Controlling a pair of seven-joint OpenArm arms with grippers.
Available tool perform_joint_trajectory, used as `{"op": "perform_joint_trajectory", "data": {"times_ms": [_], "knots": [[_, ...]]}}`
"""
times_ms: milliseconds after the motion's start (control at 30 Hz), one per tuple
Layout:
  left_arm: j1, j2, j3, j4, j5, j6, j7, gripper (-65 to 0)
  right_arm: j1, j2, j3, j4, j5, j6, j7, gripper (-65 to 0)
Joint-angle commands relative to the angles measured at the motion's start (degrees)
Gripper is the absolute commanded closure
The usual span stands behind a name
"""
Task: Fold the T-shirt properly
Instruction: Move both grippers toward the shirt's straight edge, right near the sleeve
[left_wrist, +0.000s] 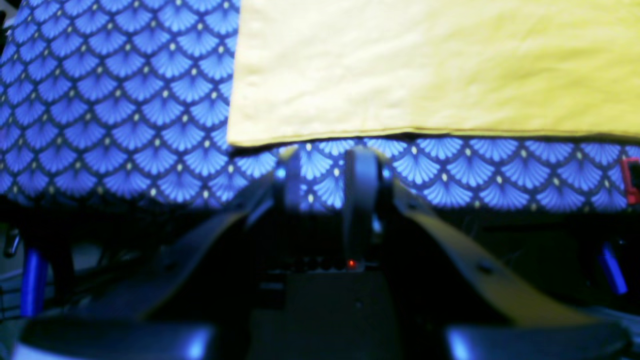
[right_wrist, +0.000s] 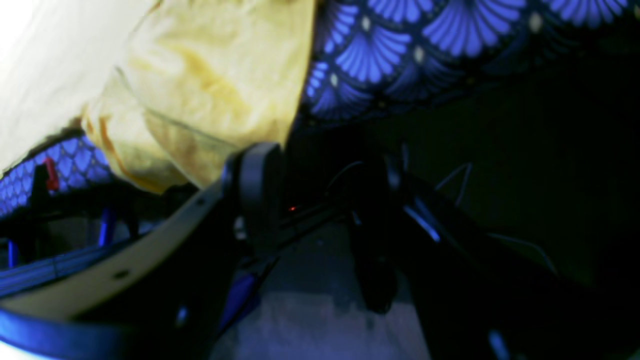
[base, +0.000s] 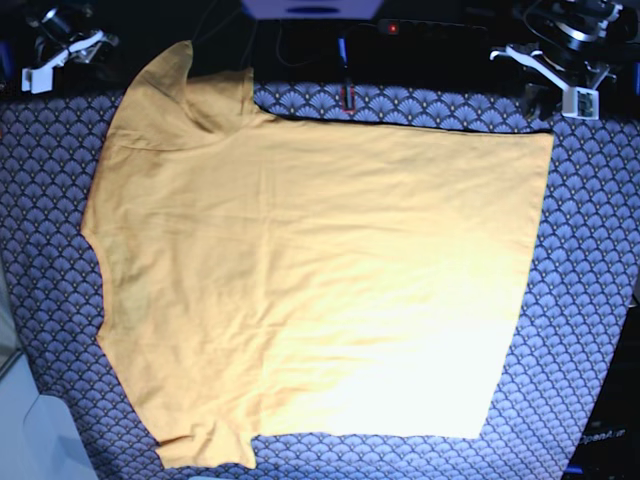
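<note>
The orange-yellow T-shirt (base: 320, 280) lies spread flat, its sleeves toward the left of the base view and its hem on the right. In the base view my left gripper (base: 555, 85) hovers off the shirt's far right corner. The left wrist view shows that gripper (left_wrist: 325, 175) just short of the shirt's straight edge (left_wrist: 435, 70), its fingers apart with only patterned cloth between them. My right gripper (base: 60, 55) is beyond the far left sleeve (base: 190, 95), which stands up in a crumpled peak. That gripper (right_wrist: 315, 165) is open, and the sleeve (right_wrist: 215, 85) hangs beside its left finger (right_wrist: 260, 170).
A navy cloth with a fan-scale pattern (base: 590, 300) covers the table under the shirt. Dark equipment and cables lie past the far edge, with a small red item (base: 348, 97) there. Pale floor (base: 30, 440) shows at the lower left.
</note>
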Motion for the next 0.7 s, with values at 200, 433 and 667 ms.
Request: {"op": "perform_joint_trajectory", "data": {"times_ms": [200,433,667], "knots": [[0.3,-0.2,-0.3,1.1,-0.8,0.1,-1.2,-15.2,2.8,1.7,0.3,0.4,0.7,0.8,-5.9,-28.1],[0.3,-0.1,-0.3,1.0,-0.8,0.1,-1.2,-15.2,5.5,1.8,0.4,0.8,0.7,0.8,-10.0,-28.0],[0.3,-0.1,-0.3,1.0,-0.7,0.1,-1.2,-15.2,8.4,1.8,0.3,0.7,0.7,0.8,-12.3,-28.0]]}}
